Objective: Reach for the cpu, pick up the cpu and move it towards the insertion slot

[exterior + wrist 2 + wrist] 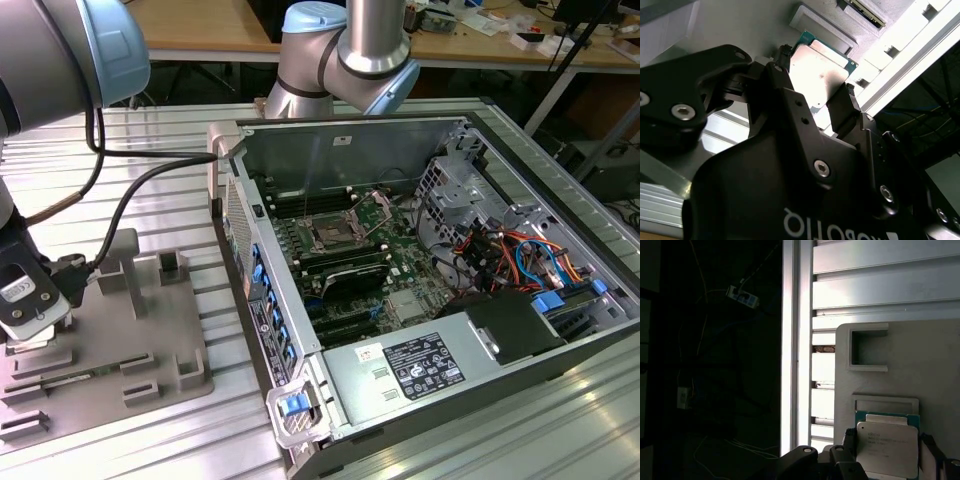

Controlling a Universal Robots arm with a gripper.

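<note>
Hand (888,439) closed on cpu (887,456), my fingers (850,440) against two opposite edges. Chip flat, square, silvery-white metal face, green rim, over grey tray (935,360).

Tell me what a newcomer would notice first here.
The open computer case spreads over the exterior view's middle and right, its green board and shiny socket laid bare. At that view's left the robot's hand sits low over a grey tray, and in both wrist views the silvery chip is held between its fingers.
</note>
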